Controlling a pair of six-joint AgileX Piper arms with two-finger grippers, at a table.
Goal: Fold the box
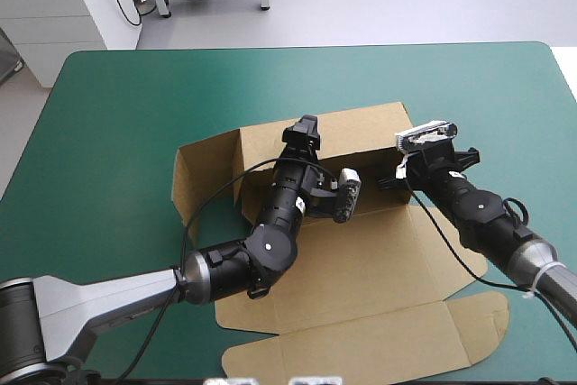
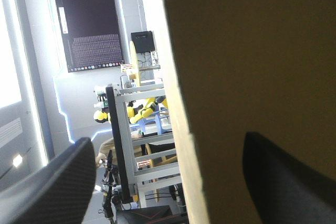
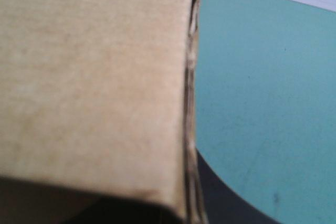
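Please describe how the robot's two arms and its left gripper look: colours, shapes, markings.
The left arm and right arm are silver-grey tubes, then rounded black joints marked with small white dots. The left gripper has two broad black fingers, curved like fins, finely textured.

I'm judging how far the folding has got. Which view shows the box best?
The high view: nearly the whole box shows, back and left walls raised, lid flat toward the near edge. The left wrist view shows only one wall's edge, inside the open left gripper; the right wrist view only close-up board.
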